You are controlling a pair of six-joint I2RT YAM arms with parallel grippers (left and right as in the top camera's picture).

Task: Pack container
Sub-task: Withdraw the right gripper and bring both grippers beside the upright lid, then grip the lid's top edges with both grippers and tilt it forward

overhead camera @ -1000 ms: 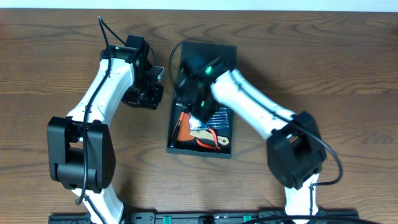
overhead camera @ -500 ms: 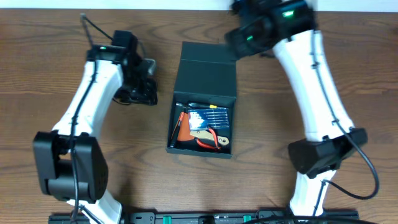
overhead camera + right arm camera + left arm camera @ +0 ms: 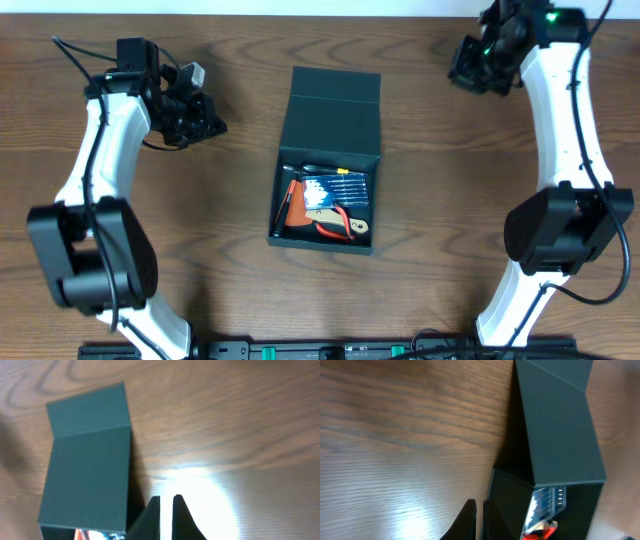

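The dark teal container (image 3: 365, 243) stands open mid-table, its flap lid (image 3: 333, 115) folded back on the far side. Inside lie an orange-handled tool (image 3: 291, 203), a blue pack of bits (image 3: 338, 187) and tan pliers with red handles (image 3: 333, 222). My left gripper (image 3: 207, 118) is shut and empty, left of the lid and apart from it. My right gripper (image 3: 468, 66) is shut and empty, far to the right of the container near the back edge. The left wrist view shows the lid (image 3: 560, 425) and the left gripper's fingertips (image 3: 479, 510). The right wrist view shows the lid (image 3: 90, 460) and the right gripper's fingertips (image 3: 166, 502).
Brown wooden table (image 3: 470, 240) lies all round the container. A pale wall strip runs along the far edge (image 3: 320, 6). A black rail (image 3: 320, 350) runs along the near edge between the arm bases.
My right arm has lifted off the container and swung to the far right back corner. My left arm has drawn away to the left. The container's contents now show fully.
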